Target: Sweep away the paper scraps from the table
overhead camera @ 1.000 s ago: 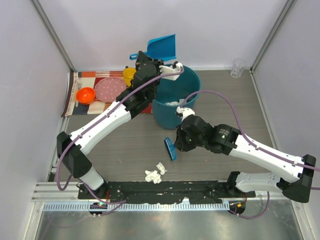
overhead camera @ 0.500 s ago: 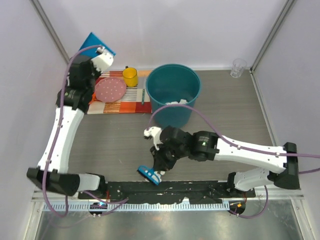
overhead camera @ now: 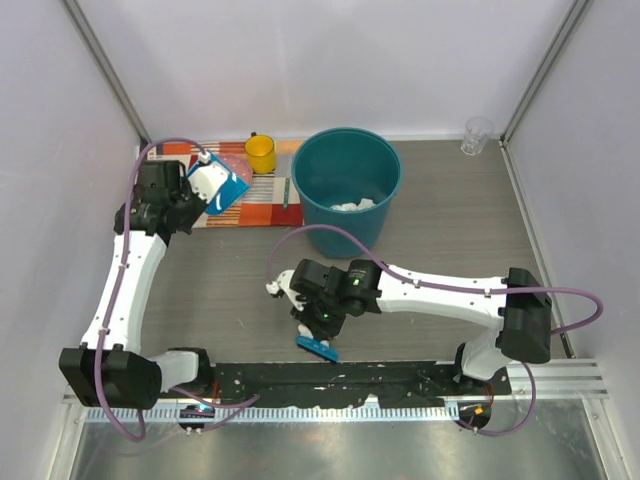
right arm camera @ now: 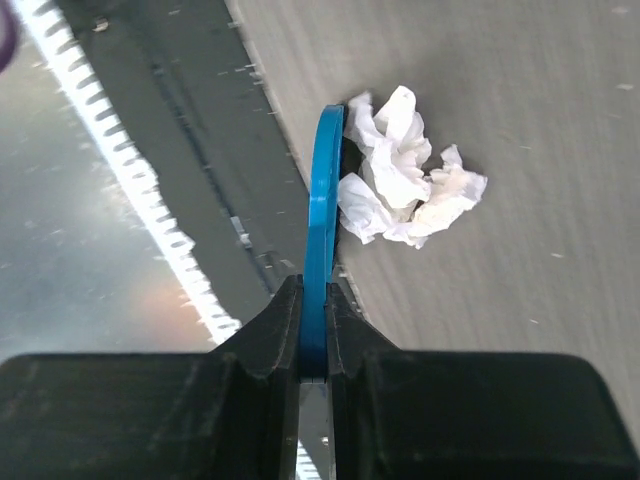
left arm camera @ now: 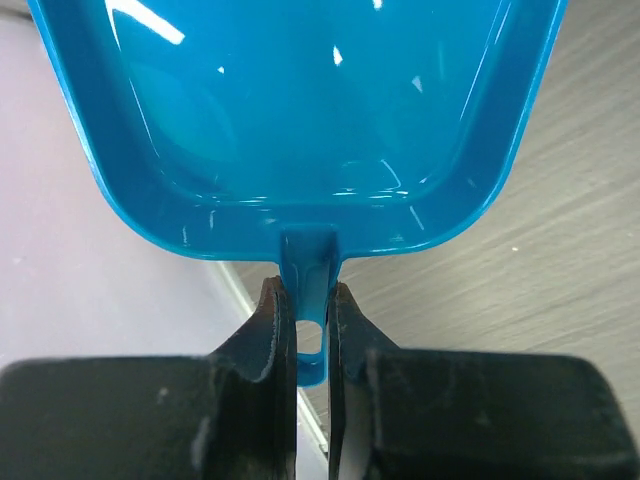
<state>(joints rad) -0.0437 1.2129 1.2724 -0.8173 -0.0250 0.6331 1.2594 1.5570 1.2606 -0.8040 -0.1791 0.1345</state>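
Brush [right arm camera: 322, 200] now down at near edge, pinched by right gripper [right arm camera: 313, 290], touching paper scraps [right arm camera: 405, 185]; left gripper [left arm camera: 312, 300] pinches dustpan [left arm camera: 300, 120], back from bucket [overhead camera: 398, 178]; another sweep pending.

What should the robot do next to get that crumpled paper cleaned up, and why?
Probably bring the dustpan down beside the paper scraps. The right gripper already has its blue brush against them on the near-edge side. The left gripper, though, holds the dustpan far off at the left rear of the table, so a sweep now would have nothing to catch it.
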